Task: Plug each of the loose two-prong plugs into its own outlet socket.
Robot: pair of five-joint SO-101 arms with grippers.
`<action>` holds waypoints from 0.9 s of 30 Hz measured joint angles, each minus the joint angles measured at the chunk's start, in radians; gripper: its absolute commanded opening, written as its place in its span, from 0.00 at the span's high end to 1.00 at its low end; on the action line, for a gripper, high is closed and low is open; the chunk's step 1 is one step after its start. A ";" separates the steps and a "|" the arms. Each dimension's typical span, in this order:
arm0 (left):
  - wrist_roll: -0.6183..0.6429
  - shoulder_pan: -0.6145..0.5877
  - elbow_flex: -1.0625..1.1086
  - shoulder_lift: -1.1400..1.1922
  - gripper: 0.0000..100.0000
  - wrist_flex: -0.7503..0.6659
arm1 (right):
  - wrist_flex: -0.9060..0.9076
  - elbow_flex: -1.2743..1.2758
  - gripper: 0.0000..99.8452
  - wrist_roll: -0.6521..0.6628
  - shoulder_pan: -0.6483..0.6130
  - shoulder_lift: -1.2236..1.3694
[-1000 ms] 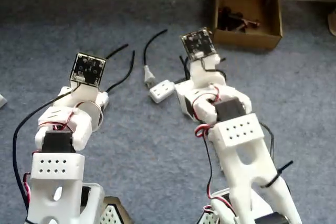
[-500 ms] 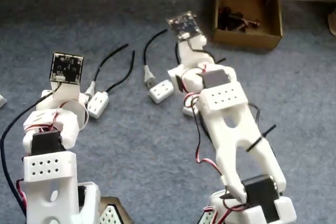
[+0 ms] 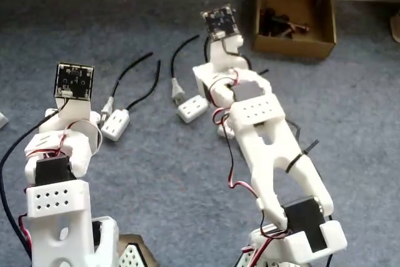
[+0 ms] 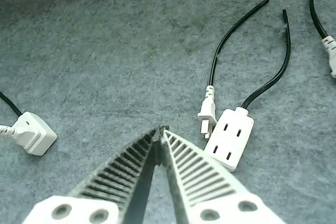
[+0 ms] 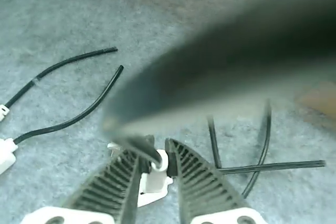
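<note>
cardboard box [image 3: 290,47] beyond right arm [image 3: 269,136]; dark cable [image 5: 210,77] crossing right end effector [image 5: 156,145]

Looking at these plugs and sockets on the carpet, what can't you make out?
Right wrist view: a blurred dark band close to the lens hides the carpet behind it.
High view: the right arm covers most of a white piece under it.
High view: the dark things in the cardboard box are too small to name.
Left wrist view: the edge cuts off a white plug.
</note>
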 measured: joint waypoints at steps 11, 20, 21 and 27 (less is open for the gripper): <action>0.000 0.000 0.000 0.000 1.00 0.000 | -0.068 0.072 0.99 -0.068 -0.040 0.000; 0.000 0.000 0.000 0.000 1.00 0.000 | -0.068 0.123 0.99 -0.072 -0.091 0.002; 0.000 0.000 0.000 0.000 1.00 0.000 | -0.068 0.132 0.99 -0.072 -0.095 0.002; 0.000 0.000 0.000 0.000 1.00 0.000 | -0.081 0.170 0.99 -0.072 -0.117 -0.011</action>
